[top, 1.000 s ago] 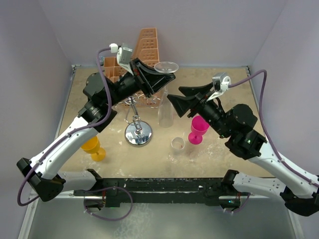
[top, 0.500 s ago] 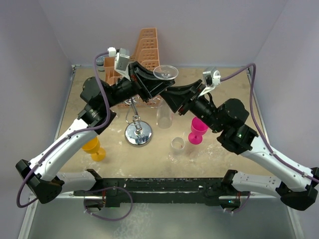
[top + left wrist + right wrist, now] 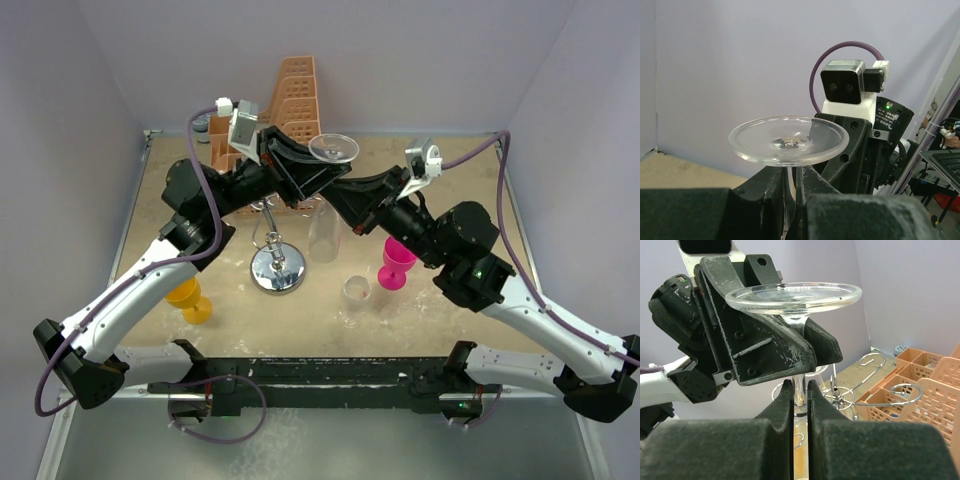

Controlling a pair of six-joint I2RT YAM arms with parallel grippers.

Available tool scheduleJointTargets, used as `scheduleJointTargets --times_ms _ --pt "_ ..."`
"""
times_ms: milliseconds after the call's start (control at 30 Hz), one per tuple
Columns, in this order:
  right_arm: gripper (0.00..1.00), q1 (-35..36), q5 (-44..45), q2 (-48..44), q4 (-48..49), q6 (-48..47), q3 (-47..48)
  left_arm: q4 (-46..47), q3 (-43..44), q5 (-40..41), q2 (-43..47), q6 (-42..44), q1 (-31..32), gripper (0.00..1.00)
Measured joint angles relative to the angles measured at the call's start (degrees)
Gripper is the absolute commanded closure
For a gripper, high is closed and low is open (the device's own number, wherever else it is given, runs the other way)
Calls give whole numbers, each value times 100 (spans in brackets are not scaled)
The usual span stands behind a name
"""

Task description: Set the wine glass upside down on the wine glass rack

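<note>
Two grippers shared one stem near the center of the overhead view. The left gripper point(image 3: 324, 172) was clamped on the glass point(image 3: 333, 148) just beneath its foot. The right gripper point(image 3: 799, 390) had its fingers pressed together on the same stem a little lower down. The glass was held upside down above the table point(image 3: 450, 160), with its round foot uppermost and level and its clear bowl hanging below the two sets of fingers.

The rack point(image 3: 277, 268) stood at center-left of the overhead frame, its chrome base on the table and its post rising toward the left arm. The glass hung just to the right of it. Whether the bowl touched any wire could not be told. Seen from the right wrist, two of the rack's curled arms showed behind the stem, at middle right of that frame.

The orange basket point(image 3: 296, 85) sat at upper center, against the back wall. A pink goblet point(image 3: 397, 263) stood under the right arm, and a small clear cup point(image 3: 356, 291) was just left of it. A yellow goblet point(image 3: 190, 298) stood at lower left, beside the left arm.
</note>
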State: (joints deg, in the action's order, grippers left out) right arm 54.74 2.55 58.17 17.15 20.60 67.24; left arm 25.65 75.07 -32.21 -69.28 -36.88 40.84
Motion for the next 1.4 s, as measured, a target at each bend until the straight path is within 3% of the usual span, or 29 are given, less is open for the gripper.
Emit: scheduleJointTargets --times_ms 100,233,333,600,767,1000,1200,1400 --pt "100 0 -50 0 33 -76 -17 -2 -26 7 22 -13 0 85" --pt "100 2 83 -4 87 -278 -140 -251 -94 162 149 79 7 55" --pt "100 -4 503 -7 125 -476 -267 -564 -101 435 317 177 11 44" --pt "100 -116 1884 -17 109 -986 -599 -1381 -153 1451 1012 632 11 42" --pt "100 -503 2144 4 205 -1222 -874 -1963 -153 2166 1366 920 11 42" --pt "100 -1633 820 162 706 -1432 -1427 -2732 -157 2885 1921 1250 11 42" --pt "100 -1635 -608 555 1213 -1624 -1541 -3241 -157 3407 2326 1362 11 42" --pt "100 -1624 -1154 673 1668 -1534 -1993 -3357 -157 3576 2468 1375 11 42"
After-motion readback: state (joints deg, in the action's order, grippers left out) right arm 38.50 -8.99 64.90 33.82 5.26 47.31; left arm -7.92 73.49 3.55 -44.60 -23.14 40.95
